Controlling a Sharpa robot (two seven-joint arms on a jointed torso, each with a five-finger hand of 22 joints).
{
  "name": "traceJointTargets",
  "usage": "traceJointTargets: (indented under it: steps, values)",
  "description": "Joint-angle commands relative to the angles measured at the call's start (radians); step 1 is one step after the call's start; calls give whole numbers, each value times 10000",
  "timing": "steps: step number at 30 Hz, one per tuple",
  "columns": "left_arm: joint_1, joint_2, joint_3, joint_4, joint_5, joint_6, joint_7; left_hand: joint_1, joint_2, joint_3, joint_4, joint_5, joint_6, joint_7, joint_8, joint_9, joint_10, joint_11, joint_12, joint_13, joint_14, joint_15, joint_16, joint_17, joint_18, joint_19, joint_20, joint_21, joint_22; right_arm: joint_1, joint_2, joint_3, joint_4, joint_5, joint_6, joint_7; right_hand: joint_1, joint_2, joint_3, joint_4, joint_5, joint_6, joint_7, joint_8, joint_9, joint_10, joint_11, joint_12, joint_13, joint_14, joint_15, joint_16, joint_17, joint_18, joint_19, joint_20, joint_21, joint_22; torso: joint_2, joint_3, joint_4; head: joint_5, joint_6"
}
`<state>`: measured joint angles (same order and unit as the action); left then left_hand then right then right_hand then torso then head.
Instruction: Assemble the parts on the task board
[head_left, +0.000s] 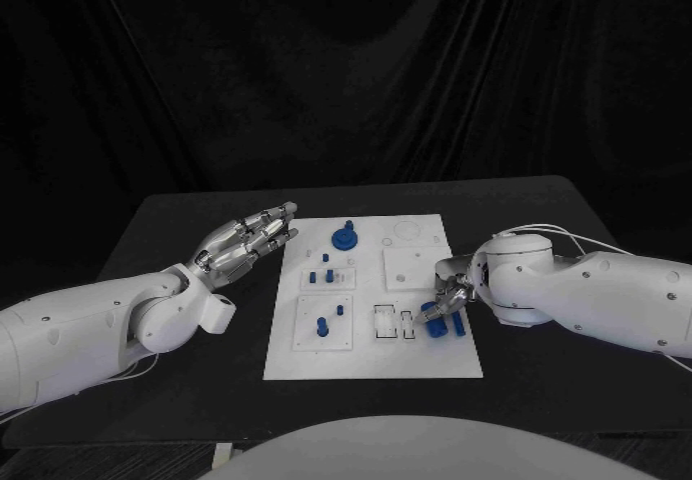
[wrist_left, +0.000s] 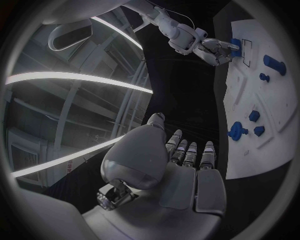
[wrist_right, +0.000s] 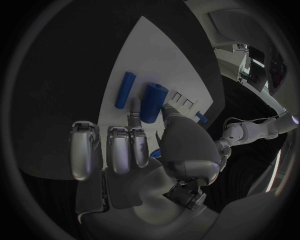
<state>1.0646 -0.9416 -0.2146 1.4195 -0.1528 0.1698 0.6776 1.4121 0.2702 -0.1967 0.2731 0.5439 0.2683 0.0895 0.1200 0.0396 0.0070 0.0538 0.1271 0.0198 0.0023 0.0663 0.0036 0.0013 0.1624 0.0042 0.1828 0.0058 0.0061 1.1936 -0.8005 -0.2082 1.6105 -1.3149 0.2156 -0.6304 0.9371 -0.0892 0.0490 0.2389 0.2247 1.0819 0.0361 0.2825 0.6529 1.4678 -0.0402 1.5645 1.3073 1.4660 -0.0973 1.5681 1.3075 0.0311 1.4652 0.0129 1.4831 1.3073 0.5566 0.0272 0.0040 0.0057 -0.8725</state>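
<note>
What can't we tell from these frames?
- Right hand contact: head view, its fingers cover the blue cylinders; right wrist view shows fingertips at them, but touching or apart is unclear.
- Slots under that hand on the task board: head view, hidden by the hand.
- Whether the small blue pegs are seated: head view, too small.
</note>
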Motion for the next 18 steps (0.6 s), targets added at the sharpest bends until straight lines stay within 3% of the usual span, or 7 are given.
traceJointTargets:
  steps: [1,6,12,13,15,17,18]
  values:
    - [-14,17,9,17,59,189,251,74,21,74,-20,36,42,46,59,17,-17,87,54,12,-23,73,-36,-13,176,17,83,-2,14,-94,43,2,-68,253,-131,-144,295,57,36,-271,437,-266,47,-140,112,1030,106,63,2635,1048,71,27,2632,-88,754,40,-65,2334,-1,2,5,5,-2]
    - [-14,18,9,17,59,230,201,80,28,85,-18,36,89,80,90,24,-12,123,69,14,-23,84,-36,-13,178,19,101,-1,16,-208,102,2,-179,340,-298,-140,403,116,65,-390,647,-361,74,-171,184,1030,128,63,2635,1048,94,27,2632,-75,737,61,-119,2318,2,0,0,45,-2]
    - [-15,22,9,17,59,267,153,82,33,92,-11,35,139,108,122,32,-5,153,92,18,-23,95,-36,-13,180,21,114,1,18,-265,105,2,-232,683,-657,-114,765,251,222,-760,1509,-576,104,-104,339,1030,160,63,2635,1048,122,27,2632,-44,693,96,-255,2277,1,5,2,68,-2]
    - [-15,24,9,16,59,273,147,83,35,95,-9,36,146,117,128,33,-2,163,101,19,-23,101,-36,-13,180,24,121,3,21,-269,100,2,-235,801,-747,-104,948,279,325,-913,2022,-608,96,-61,390,1030,154,63,2635,1048,113,27,2632,14,613,93,-503,2198,1,6,3,64,-2]
    - [-15,32,9,9,59,288,130,84,37,99,-8,36,160,125,139,35,0,171,102,19,-23,108,-36,-13,180,27,131,6,24,-276,76,2,-242,1198,-992,-76,1183,337,495,-1111,2597,-640,61,7,460,1030,126,63,2635,1048,96,27,2632,34,583,86,-594,2170,1,3,2,61,-2]
    - [-15,37,9,4,59,301,116,84,37,99,-8,36,160,125,139,35,0,171,102,19,-23,108,-36,-13,180,27,131,6,24,-280,34,2,-230,1556,-1187,-49,1471,375,823,-1388,3744,-668,4,148,595,1030,73,63,2635,1048,50,27,2632,44,570,46,-646,2155,0,3,2,66,-2]
    - [-15,39,9,2,59,304,110,86,38,102,-6,38,167,134,146,35,2,180,113,21,-23,116,-36,-13,180,28,143,7,25,-280,6,2,-215,1717,-1277,-37,1535,391,915,-1454,3964,-668,-14,188,630,1030,57,63,2635,1048,38,27,2632,47,567,36,-659,2152,1,3,2,77,-2]
